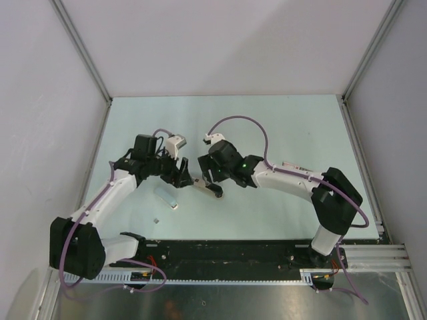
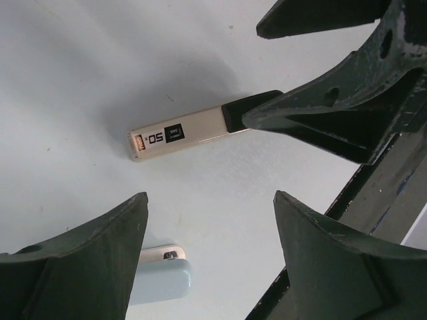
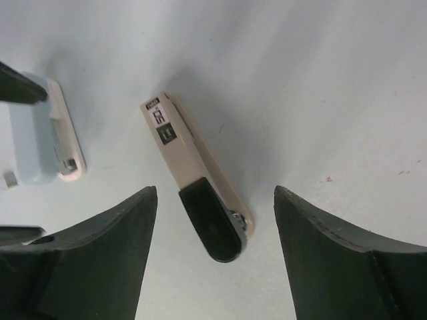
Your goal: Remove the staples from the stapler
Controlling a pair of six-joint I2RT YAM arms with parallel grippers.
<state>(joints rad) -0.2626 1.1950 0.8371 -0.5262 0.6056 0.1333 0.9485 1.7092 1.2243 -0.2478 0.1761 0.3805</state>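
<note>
I find the right pincer wide open and holding nothing. Its matt black fingers straddle the stapler, a slim beige bar with a printed label and a rounded, glossy black end, lying flat on the smooth pale tabletop; I judge this a stance for gripping it. Another stapler, a short pale-blue bar with a whitish edge, lies near it. The left pincer hangs open and empty close by them, probably standing clear.

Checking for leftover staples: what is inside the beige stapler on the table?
Its inside is hidden. The stapler shows only its labelled top and black end; the other, pale-blue stapler lies apart beside it.
</note>
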